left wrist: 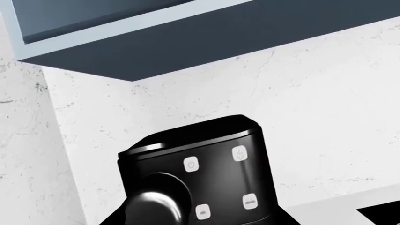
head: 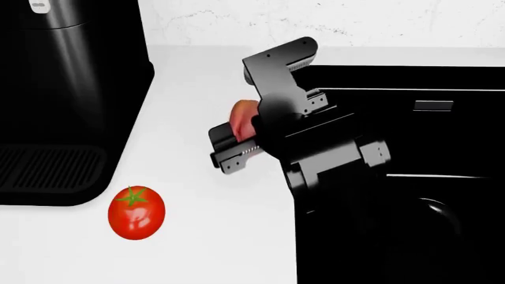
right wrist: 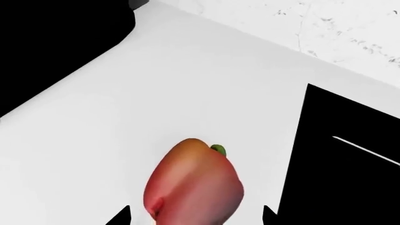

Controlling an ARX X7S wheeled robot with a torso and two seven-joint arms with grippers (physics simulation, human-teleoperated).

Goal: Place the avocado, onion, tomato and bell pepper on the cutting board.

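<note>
The right tool is seen spread wide around the bell pepper, which lies ungrasped on the white surface between its fingers, the tomato lies well apart, and no cutting board is shown, so nothing is judged placed.

Right arm reaching forward over the desk near its inner edge, right end effector angled down, fingers spread wide apart. Left end effector out of view.
</note>
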